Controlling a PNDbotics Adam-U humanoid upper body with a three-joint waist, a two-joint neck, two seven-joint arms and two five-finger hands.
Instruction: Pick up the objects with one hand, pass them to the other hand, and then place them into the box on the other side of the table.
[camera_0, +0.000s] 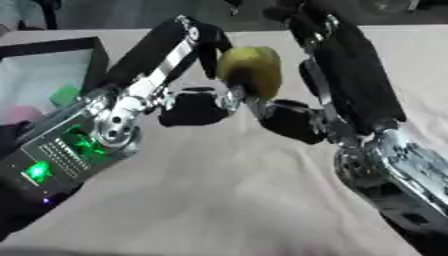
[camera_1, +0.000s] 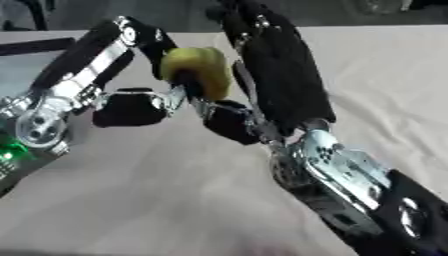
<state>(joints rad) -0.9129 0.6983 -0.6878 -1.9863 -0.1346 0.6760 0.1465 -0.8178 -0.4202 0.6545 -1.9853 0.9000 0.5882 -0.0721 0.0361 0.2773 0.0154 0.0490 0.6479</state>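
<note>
A: Where is the fruit?

B: A yellow-green fruit sits raised above the counter, between the two hands near the middle of both views. The left hand comes in from the left, its fingers bent round the fruit's left side and its thumb below. The right hand comes in from the right — its long black fingers stand clear of the fruit's right side and its thumb reaches in under it.

A: Who holds it?

B: Both touch it. The left hand's fingers curl about it; the right hand's fingers look fairly straight and clear of it, with the thumb closing in below. I cannot tell which one bears the weight.

A: And the box?

B: A black-rimmed box stands at the left edge of the counter, beyond the left forearm. Inside it show something green and something pink — shapes too blurred to name.

A: Room to move?

B: The pale cloth under and in front of the hands lies bare down to the near edge. To the right of the right arm the counter is open to its far edge. The left forearm crosses just in front of the box's near corner.
</note>
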